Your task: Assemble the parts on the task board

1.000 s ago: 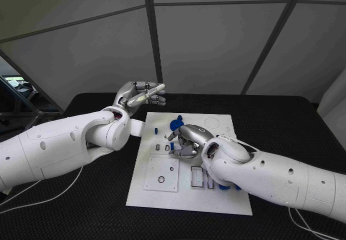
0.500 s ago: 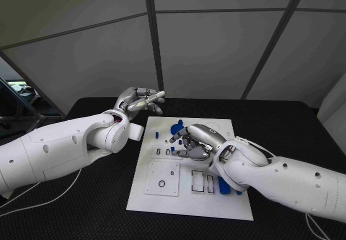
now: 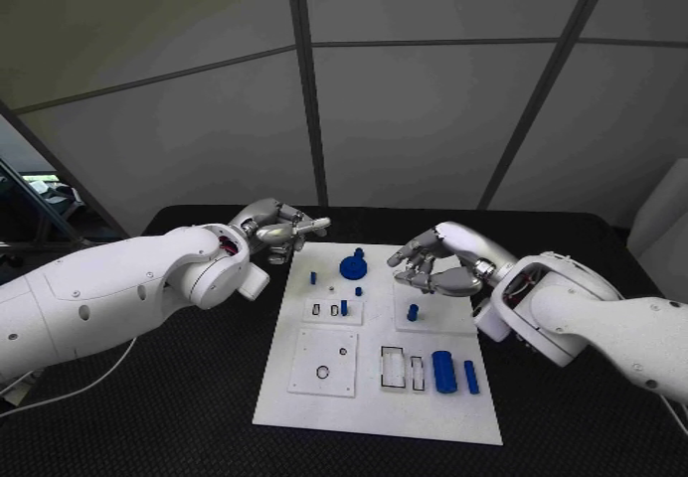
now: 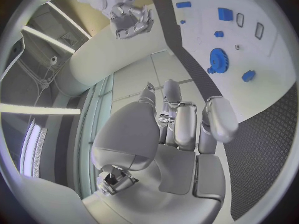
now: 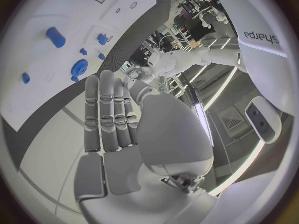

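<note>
Just below the right hand [image 3: 437,268], a blue part [image 3: 413,312] stands apart.

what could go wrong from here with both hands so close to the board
1. The left hand hangs empty at the task board's far left corner. A slip would likely drop it onto the black table.
2. The right hand hangs close to a small upright blue peg. A careless descent might topple it.

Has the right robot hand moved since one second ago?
Yes. The right robot hand has lifted off the middle of the task board and now hangs over its far right edge.
</note>
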{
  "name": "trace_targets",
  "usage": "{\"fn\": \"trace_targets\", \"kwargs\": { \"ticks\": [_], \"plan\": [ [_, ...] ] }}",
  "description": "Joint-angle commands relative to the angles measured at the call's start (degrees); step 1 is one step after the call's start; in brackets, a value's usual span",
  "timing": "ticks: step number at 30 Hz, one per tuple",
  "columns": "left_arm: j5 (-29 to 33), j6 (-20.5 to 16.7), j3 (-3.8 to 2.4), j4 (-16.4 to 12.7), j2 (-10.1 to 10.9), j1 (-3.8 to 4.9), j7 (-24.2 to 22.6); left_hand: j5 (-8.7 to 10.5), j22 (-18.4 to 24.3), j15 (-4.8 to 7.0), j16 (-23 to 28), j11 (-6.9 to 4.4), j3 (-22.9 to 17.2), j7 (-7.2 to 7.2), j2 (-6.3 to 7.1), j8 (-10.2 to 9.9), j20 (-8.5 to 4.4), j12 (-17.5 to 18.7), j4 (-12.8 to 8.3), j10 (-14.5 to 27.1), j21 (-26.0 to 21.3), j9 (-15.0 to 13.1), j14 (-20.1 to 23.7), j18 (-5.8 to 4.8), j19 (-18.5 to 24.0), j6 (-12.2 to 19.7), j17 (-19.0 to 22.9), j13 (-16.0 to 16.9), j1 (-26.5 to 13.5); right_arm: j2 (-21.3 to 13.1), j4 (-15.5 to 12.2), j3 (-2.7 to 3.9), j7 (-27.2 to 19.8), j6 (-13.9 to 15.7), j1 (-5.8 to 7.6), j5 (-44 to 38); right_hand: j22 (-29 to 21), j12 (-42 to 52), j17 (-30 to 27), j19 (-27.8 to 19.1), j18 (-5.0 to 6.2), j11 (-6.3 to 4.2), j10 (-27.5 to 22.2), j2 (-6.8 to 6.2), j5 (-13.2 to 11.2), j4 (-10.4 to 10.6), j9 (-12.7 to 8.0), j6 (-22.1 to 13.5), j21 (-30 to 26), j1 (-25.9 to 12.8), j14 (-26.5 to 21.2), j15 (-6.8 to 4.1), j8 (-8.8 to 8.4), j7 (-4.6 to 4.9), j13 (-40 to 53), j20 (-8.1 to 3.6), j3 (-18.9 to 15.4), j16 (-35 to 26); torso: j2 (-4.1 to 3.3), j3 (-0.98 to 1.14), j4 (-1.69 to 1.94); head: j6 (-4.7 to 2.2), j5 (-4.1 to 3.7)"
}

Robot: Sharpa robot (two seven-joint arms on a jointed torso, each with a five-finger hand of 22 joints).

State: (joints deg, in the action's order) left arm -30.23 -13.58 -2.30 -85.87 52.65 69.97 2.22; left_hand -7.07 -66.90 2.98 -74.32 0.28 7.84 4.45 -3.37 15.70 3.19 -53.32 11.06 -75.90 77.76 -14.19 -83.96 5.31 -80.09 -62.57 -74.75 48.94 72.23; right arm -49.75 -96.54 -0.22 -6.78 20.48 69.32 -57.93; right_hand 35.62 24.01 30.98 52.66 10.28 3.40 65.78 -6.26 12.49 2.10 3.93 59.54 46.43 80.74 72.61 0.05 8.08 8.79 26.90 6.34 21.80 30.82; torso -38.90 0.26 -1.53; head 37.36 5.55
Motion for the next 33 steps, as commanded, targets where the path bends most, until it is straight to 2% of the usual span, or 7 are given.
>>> {"fn": "trace_targets", "kwargs": {
  "ticks": [1,7,9,13,17,20,33],
  "plan": [
    [-11.61,9.4,-0.04,-0.39,-0.25,0.96,14.83,-0.13,-2.58,0.28,-0.38,-0.13,1.25,0.21,-0.36,1.94,0.0,-5.67,1.73,1.11,1.65,-2.68,-2.09,-1.51,-0.64,1.61,-0.76,5.92,-1.49,-1.66,-0.11,0.26,-2.89,-0.93,0.55,11.31,-2.2,-6.81,-3.57,-1.53,0.12,0.52,2.34,-0.81,0.25,-0.34,-0.1,0.59,-3.67,-0.5,-0.78,0.86,-0.99,0.43,-5.74,0.56,1.45,-7.15,0.82,0.14,0.01,0.58,-0.31],
    [-18.71,15.27,0.11,-0.64,-1.94,2.7,22.76,-0.01,-6.69,0.35,-0.38,0.04,2.55,0.14,-0.93,3.81,-0.28,-8.36,2.91,1.62,3.91,-5.59,-2.14,-2.14,-2.68,3.25,-1.08,8.94,-1.78,-3.98,2.06,0.52,-3.6,-0.96,1.7,14.79,-5.18,-15.57,-9.18,-0.28,0.19,1.25,5.73,-0.54,0.57,-0.76,-0.02,1.94,-7.91,-1.84,0.59,1.72,-2.27,0.77,-13.7,1.52,1.74,-16.79,1.48,0.4,0.08,1.51,-0.52],
    [-20.5,16.79,0.44,-0.2,-3.15,3.33,24.3,0.0,-1.92,0.25,-0.35,0.25,2.79,0.4,-1.22,3.98,-0.3,-5.32,3.04,4.14,1.39,-6.34,-2.15,-1.23,-1.01,4.42,-1.15,5.92,-1.57,-4.28,3.07,0.56,-3.75,-0.88,1.95,15.47,-6.03,-16.91,-10.38,-0.39,0.12,1.63,6.02,-0.33,0.73,-0.75,-0.05,1.93,-9.18,-2.12,0.18,2.13,-2.68,0.84,-15.02,1.79,1.77,-18.74,1.71,0.48,0.14,1.73,-0.59],
    [-23.37,18.66,2.82,1.25,-6.17,4.67,26.06,0.01,6.0,-0.01,-0.27,0.7,3.14,0.94,-1.85,4.12,-0.21,-1.8,2.95,7.33,-3.64,-7.78,-2.18,0.12,0.98,6.6,-1.3,2.66,-0.94,-4.17,4.85,0.59,-3.91,-0.64,2.23,16.13,-7.88,-19.05,-12.57,-0.83,0.07,2.21,6.25,-0.29,0.85,-1.02,-0.07,1.66,-11.93,-2.37,-0.73,2.9,-3.55,1.14,-17.29,2.48,1.74,-22.04,2.0,0.62,0.25,2.58,-0.58],
    [-26.16,22.38,5.25,3.17,-9.09,5.77,27.07,-0.02,-0.63,-0.37,2.21,1.02,3.34,1.23,-2.31,4.21,0.15,-3.56,3.1,6.87,-0.2,-8.43,-1.18,-1.19,-1.68,7.39,0.66,4.63,-1.0,-3.74,6.13,0.6,-3.59,0.03,2.33,15.88,-8.73,-19.84,-13.74,-0.33,0.16,2.4,7.12,-0.34,0.86,-1.78,-0.04,1.67,-13.07,-1.93,-0.16,3.0,-3.98,1.29,-18.56,2.71,1.6,-23.48,2.03,0.63,0.3,2.67,0.15],
    [-28.2,24.77,6.24,4.32,-10.93,6.17,27.56,-0.06,-3.12,-0.56,4.21,1.06,3.37,1.16,-2.86,5.53,0.43,-6.18,3.03,6.35,1.17,-9.81,-0.04,-1.6,-2.42,7.31,2.07,7.19,-0.91,-3.5,6.74,0.61,-3.28,0.83,2.37,15.54,-8.87,-20.14,-14.25,-0.17,0.13,2.46,7.32,-0.47,0.86,-2.26,-0.09,1.41,-13.28,-1.68,0.09,3.07,-4.22,1.46,-19.12,2.7,1.48,-24.11,1.86,0.61,0.21,2.67,0.3],
    [-29.62,25.59,7.09,8.36,-15.23,6.55,27.93,0.08,-6.73,0.13,2.64,0.17,6.36,0.06,-1.73,10.24,-0.06,-11.44,4.98,4.34,3.26,-15.47,-0.82,-2.14,-3.45,7.42,0.43,12.03,-3.77,-2.72,7.99,0.61,-0.98,2.66,2.4,15.26,-10.66,-20.29,-16.83,-1.69,-0.13,3.75,4.69,-1.31,3.34,-1.86,-0.14,-1.33,-16.45,-3.37,-1.43,4.4,-4.35,2.57,-21.98,3.87,0.63,-27.16,1.74,0.56,0.32,3.39,0.25]
  ]
}}
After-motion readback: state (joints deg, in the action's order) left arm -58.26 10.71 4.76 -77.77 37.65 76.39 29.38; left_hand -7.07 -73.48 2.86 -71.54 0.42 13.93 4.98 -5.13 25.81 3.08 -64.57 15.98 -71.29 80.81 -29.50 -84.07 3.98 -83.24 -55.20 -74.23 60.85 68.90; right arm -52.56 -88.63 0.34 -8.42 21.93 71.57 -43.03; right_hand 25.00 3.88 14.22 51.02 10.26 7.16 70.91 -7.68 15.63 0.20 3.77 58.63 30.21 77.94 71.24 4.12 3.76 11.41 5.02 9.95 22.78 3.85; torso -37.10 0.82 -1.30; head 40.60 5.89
